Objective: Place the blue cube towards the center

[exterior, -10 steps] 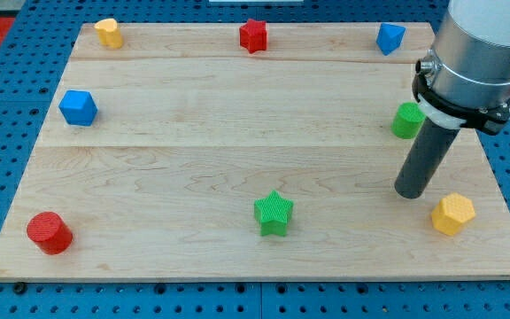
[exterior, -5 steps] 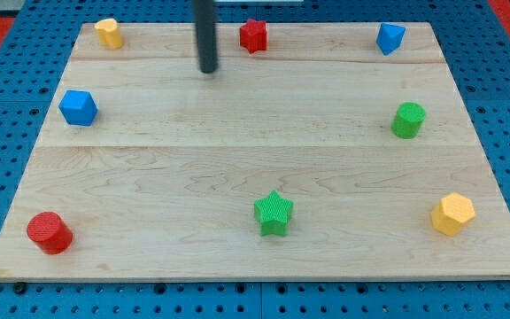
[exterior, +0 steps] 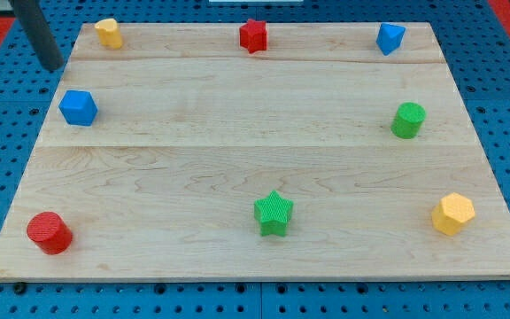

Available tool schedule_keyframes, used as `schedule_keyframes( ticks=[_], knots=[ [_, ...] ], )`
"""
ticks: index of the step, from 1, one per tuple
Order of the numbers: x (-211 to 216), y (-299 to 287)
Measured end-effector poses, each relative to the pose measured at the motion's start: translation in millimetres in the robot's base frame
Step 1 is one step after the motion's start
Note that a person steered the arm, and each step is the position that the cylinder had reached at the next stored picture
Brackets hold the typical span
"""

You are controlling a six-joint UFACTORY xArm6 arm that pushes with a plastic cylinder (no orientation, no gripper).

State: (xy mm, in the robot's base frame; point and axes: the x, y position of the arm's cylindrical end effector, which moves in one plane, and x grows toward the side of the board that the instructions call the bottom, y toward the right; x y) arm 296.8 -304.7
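The blue cube (exterior: 78, 107) sits near the left edge of the wooden board (exterior: 255, 151), in its upper half. My tip (exterior: 52, 67) is at the view's top left, just off the board's left edge, above and slightly left of the blue cube, not touching it. The rod rises out of the view's top.
A yellow block (exterior: 108, 32) is at the top left, a red star (exterior: 253, 35) at top middle, a blue block (exterior: 390, 37) at top right. A green cylinder (exterior: 407, 120) is at right, a yellow hexagonal block (exterior: 453, 213) at bottom right, a green star (exterior: 274, 213) at bottom middle, a red cylinder (exterior: 50, 232) at bottom left.
My tip has moved from the right side by the green cylinder, across the top of the board, to beyond its upper left edge. No block has moved.
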Motion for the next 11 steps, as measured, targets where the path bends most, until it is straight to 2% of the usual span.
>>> schedule_keyframes(
  ticks=[3, 6, 7, 9, 10, 11],
  knots=[
    [12.2, 0.3],
    [75.5, 11.4],
    [88.8, 74.0],
    [116.5, 257.1],
    [80.8, 265.8],
    [63.6, 318.0]
  ],
)
